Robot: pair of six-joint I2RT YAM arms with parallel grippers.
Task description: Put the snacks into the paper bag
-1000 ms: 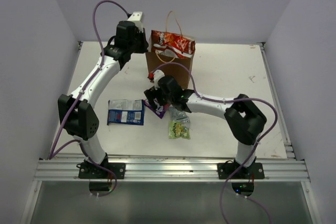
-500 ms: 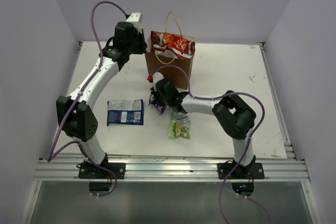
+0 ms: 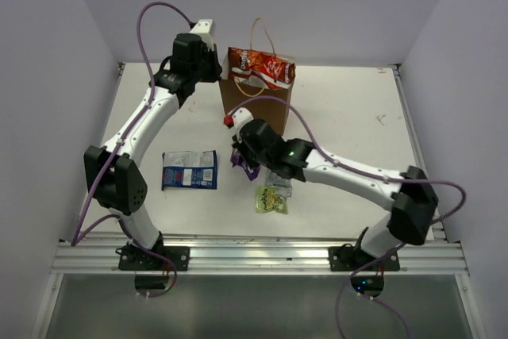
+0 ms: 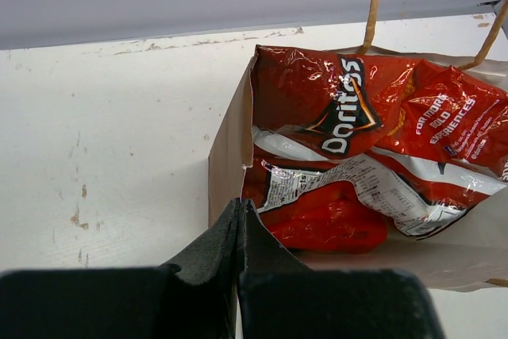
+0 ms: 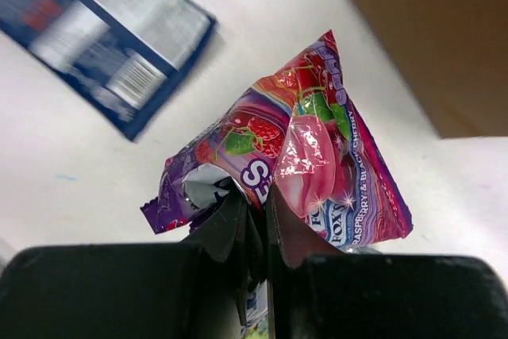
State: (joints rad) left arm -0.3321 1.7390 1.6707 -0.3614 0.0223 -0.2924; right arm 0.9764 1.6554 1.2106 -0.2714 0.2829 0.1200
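Note:
The brown paper bag [image 3: 255,107] stands at the back middle of the table, with long red-orange snack packets [image 3: 262,67] sticking out of its mouth. My left gripper [image 4: 240,206] is shut on the left rim of the paper bag [image 4: 228,148], and the red packets [image 4: 333,109] lie inside. In front of the bag, my right gripper [image 5: 258,196] is shut on a crumpled purple packet [image 5: 317,148], held well above the table. The purple packet [image 3: 238,158] shows beside the right gripper [image 3: 244,156] in the top view.
A blue-white packet [image 3: 190,169] lies flat left of the right gripper and also shows in the right wrist view [image 5: 103,29]. A yellow-green packet [image 3: 271,199] and a silver-grey one [image 3: 280,182] lie just under the right forearm. The bag's corner [image 5: 421,37] is close, up and right.
My right gripper has shut on the purple packet and raised it. The right arm's elbow has swung out to the right. The left arm has stayed put.

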